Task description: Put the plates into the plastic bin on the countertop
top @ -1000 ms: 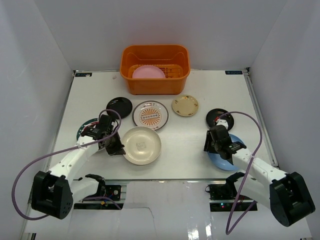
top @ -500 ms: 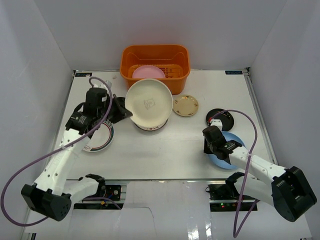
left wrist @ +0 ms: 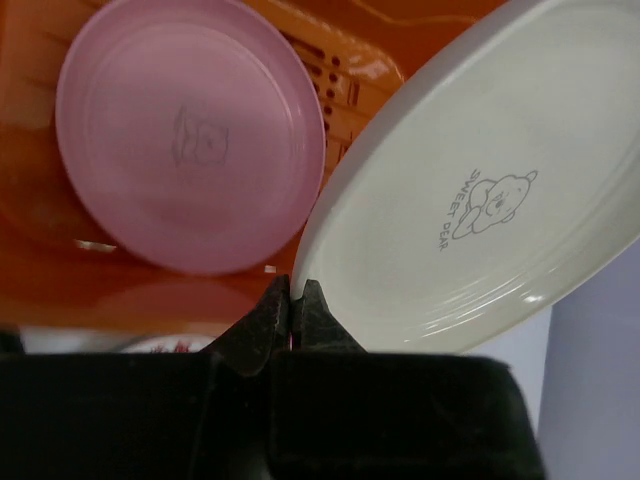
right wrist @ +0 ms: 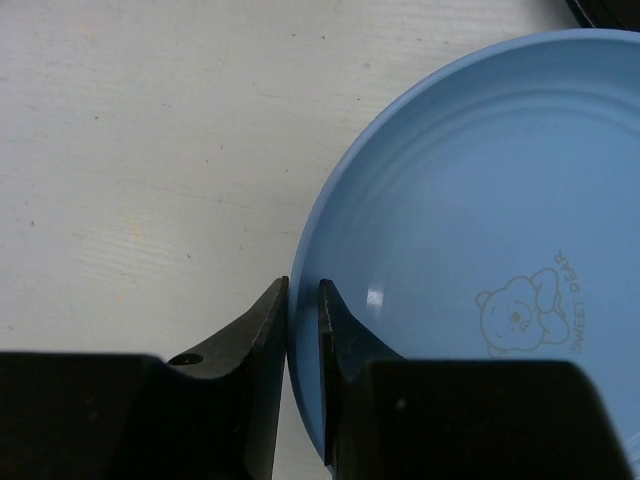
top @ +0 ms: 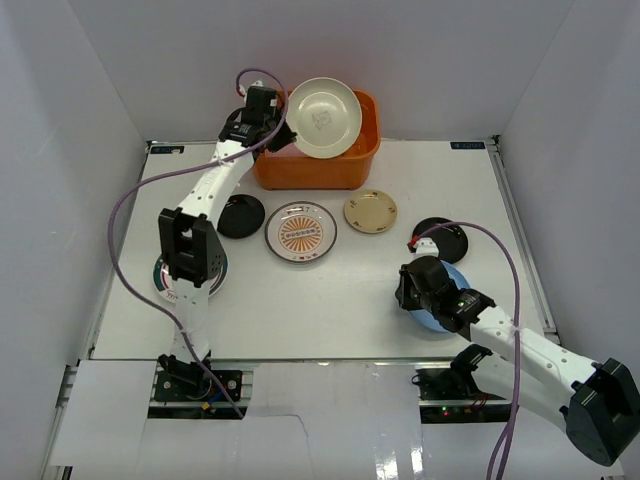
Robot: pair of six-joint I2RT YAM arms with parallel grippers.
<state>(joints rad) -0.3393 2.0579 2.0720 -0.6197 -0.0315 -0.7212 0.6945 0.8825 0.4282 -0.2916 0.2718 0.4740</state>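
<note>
The left gripper (left wrist: 297, 295) pinched one round cream plate (left wrist: 480, 200) over one orange plastic bin (top: 310, 170) holding one pink plate (left wrist: 190, 130); the right gripper (right wrist: 303, 300) clamped one blue plate (right wrist: 480, 250); five other plates (top: 301, 231) dotted the white countertop (top: 330, 300).

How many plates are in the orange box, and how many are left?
One looks done: the pink plate lies in the plastic bin. In hand: the left gripper holds the cream plate over the bin, and the right gripper pinches the rim of the blue plate on the countertop. Left: two black plates, the sunburst plate, the tan plate and the patterned plate.
</note>
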